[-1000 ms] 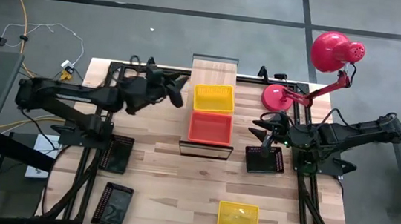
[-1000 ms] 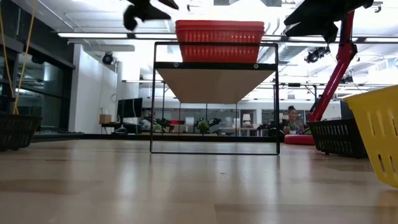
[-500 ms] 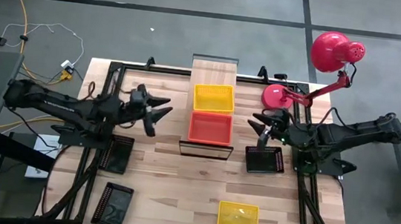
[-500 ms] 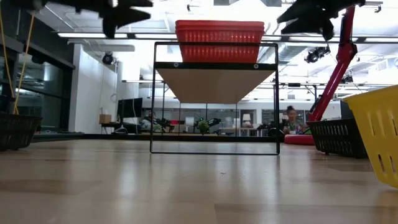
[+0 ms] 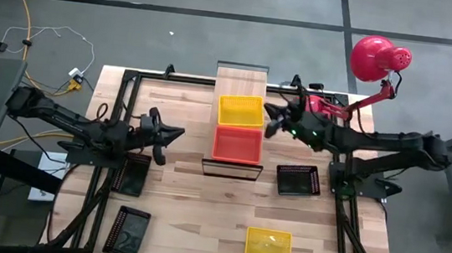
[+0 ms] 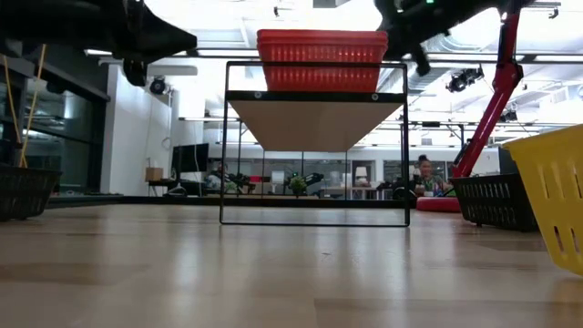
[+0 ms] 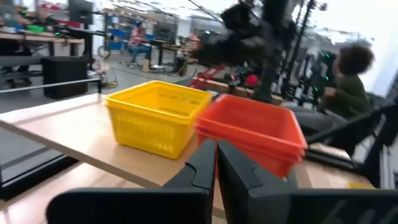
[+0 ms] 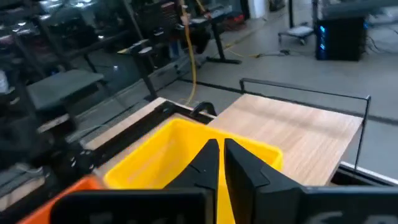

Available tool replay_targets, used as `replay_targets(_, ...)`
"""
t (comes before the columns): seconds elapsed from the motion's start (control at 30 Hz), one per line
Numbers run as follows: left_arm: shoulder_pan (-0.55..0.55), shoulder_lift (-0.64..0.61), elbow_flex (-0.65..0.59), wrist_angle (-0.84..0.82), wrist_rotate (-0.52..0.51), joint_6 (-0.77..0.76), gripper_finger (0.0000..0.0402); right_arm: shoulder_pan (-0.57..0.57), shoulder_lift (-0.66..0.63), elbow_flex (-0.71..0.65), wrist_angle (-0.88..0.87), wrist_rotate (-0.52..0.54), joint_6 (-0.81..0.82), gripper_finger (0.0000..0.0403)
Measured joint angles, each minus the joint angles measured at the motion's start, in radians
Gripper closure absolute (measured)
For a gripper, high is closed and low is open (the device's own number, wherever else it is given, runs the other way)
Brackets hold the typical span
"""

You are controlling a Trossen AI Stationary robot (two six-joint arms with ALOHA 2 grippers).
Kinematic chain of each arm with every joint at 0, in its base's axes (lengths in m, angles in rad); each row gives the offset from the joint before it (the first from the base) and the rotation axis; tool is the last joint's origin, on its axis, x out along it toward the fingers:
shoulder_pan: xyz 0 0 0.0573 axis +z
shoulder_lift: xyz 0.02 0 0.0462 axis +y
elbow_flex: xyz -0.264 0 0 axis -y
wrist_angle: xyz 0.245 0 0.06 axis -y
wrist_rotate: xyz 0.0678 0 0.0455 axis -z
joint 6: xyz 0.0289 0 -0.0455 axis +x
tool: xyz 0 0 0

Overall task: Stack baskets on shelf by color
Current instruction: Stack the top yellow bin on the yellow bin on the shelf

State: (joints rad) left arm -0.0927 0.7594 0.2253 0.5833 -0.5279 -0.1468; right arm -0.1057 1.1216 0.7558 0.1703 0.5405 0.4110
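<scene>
The shelf (image 5: 242, 76) stands in the table's middle, running from far to near. On it sit a yellow basket (image 5: 240, 109) and, nearer, an orange basket stack (image 5: 237, 144). My left gripper (image 5: 177, 131) is shut, level, left of the shelf and pointing at the orange baskets (image 7: 252, 134). My right gripper (image 5: 268, 114) is shut, at the yellow basket's right rim; in the right wrist view (image 8: 219, 155) it hangs over the yellow basket (image 8: 168, 155). I see no touch.
One black basket (image 5: 298, 180) lies right of the shelf, two black baskets (image 5: 131, 174) (image 5: 128, 230) at the near left, a yellow basket (image 5: 268, 247) near the front edge. A red desk lamp (image 5: 376, 58) stands at the far right corner. A person (image 7: 348, 81) sits beyond the table.
My left gripper has drawn back from the yellow basket toward the table's left and near side, sunk lower, and shut. My right gripper has gone from above the black basket toward the far left, up to the yellow basket's right rim, and shut. The baskets have kept still.
</scene>
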Motion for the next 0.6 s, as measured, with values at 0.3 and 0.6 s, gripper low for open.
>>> replay_targets(0.3, -0.099, 0.013, -0.001, -0.034, -0.061, 0.072, 0.0401, -0.107, 0.210, 0.291, -0.299, 0.001, 0.007, 0.0401)
replay_targets(0.6, -0.130, 0.012, -0.001, -0.153, -0.116, 0.043, 0.0401, -0.181, 0.380, 0.511, -0.555, -0.034, 0.016, 0.0402)
